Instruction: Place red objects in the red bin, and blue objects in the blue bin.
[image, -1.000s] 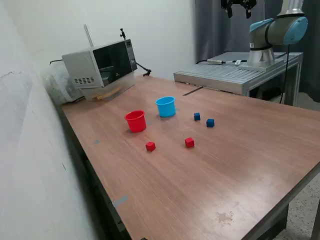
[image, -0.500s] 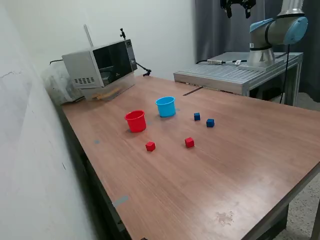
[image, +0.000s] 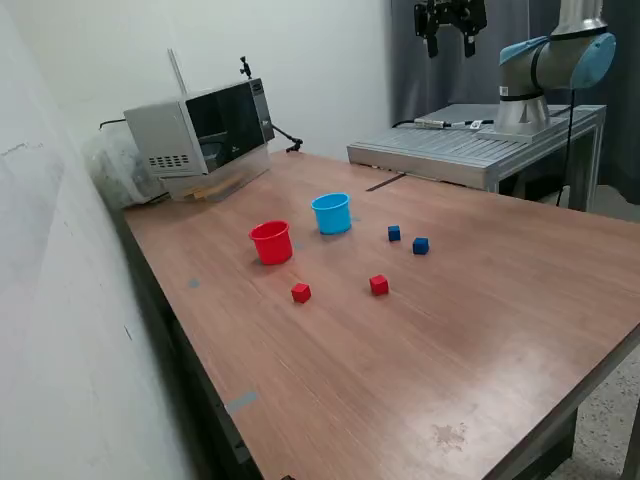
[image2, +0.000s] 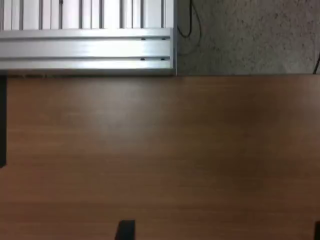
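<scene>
Cups (image: 271, 242) behind cubes (image: 379, 285) — apart

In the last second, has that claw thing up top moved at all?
Yes. The gripper has shifted toward the exterior view's left, away from the arm's blue joint, high above the table.

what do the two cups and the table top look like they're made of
The red cup and light blue cup look like smooth moulded plastic: uniform saturated colour, thin rims, a slight sheen. The table top looks like wood-grain laminate or veneer with a satin finish, showing brown streaky grain and soft window glare; solid wood cannot be ruled out.
</scene>
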